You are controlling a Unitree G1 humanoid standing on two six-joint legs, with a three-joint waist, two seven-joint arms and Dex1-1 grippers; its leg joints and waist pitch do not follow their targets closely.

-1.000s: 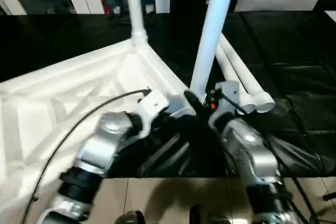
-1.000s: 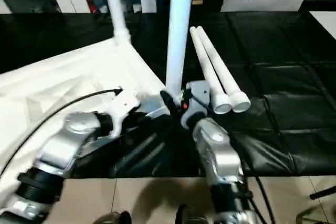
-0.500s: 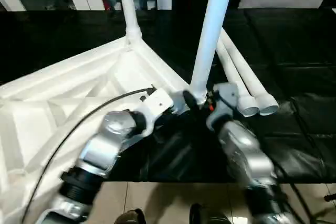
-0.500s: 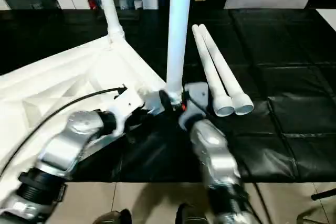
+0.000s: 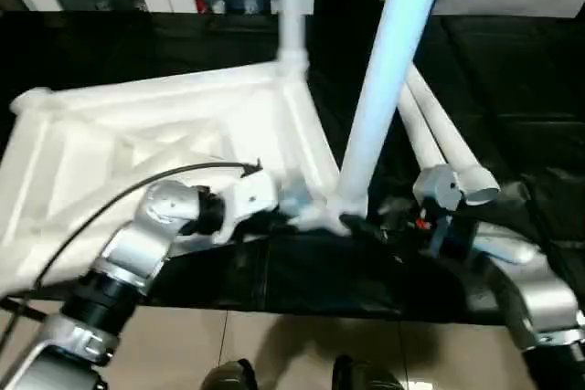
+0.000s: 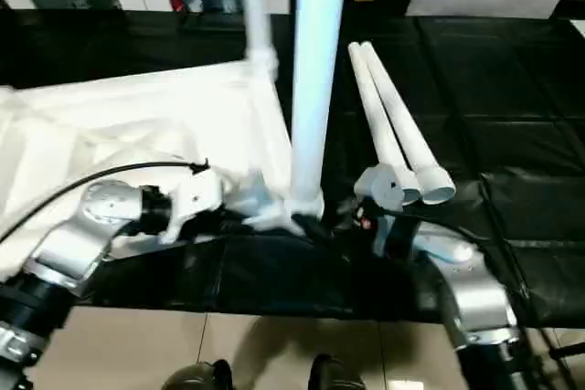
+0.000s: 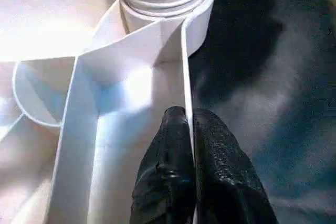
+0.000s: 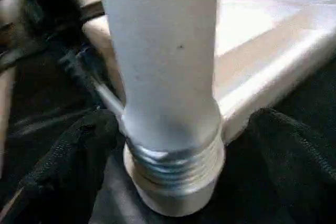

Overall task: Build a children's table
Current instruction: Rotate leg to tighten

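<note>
Table top (image 5: 137, 134) lies upside-down on black mat (image 5: 512, 89); our left fingers (image 7: 173, 182) pinch its thin edge rib. Right fingers (image 8: 68, 150) apart round leg (image 8: 163, 66). Light, stiff, slick plastic: we'd grip low nr threads.

Black padded mat (image 6: 512, 134) with upturned white tabletop (image 5: 137, 134), two loose legs (image 6: 393, 134).

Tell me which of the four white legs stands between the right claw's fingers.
The near-corner leg, upright in its socket, its threaded base between the right claw. Another stands at the far corner; two lie loose.
</note>
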